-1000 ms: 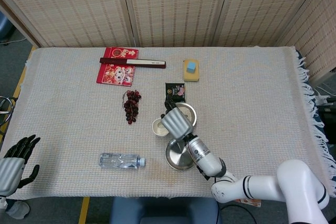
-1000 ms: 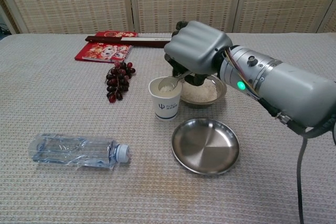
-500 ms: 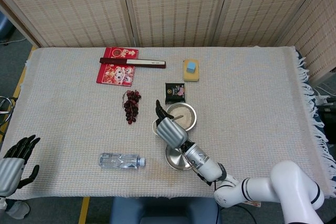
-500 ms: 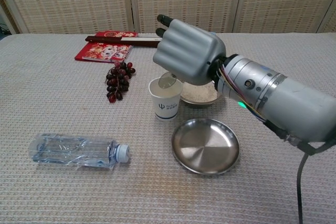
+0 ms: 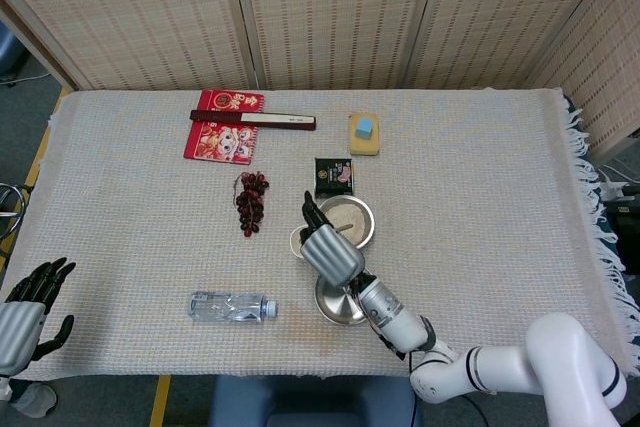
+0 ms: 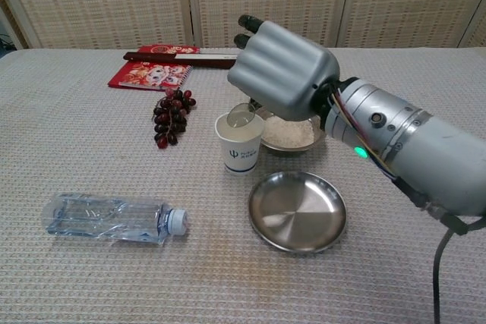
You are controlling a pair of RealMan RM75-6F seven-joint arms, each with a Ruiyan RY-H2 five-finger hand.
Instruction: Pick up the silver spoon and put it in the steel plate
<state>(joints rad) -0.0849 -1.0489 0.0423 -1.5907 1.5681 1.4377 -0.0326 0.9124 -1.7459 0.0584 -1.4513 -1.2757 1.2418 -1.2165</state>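
My right hand (image 6: 282, 70) hangs over the paper cup (image 6: 240, 144) and the bowl of rice (image 6: 292, 133), back of the hand twd the chest cam, fingers curled down. The silver spoon (image 6: 243, 115) pokes out beneath it, its bowl over the cup mouth; looks held, but the fingers hide the grip, so can't tell for sure. The steel plate (image 6: 298, 211) sits bare just in front of the cup, nearer me. My left hand (image 5: 28, 312) is over the table's front left corner w/ fingers spread, holding nothing. Grapes (image 6: 171, 116) lie left of the cup, water bottle (image 6: 114, 218) on its side at front left.
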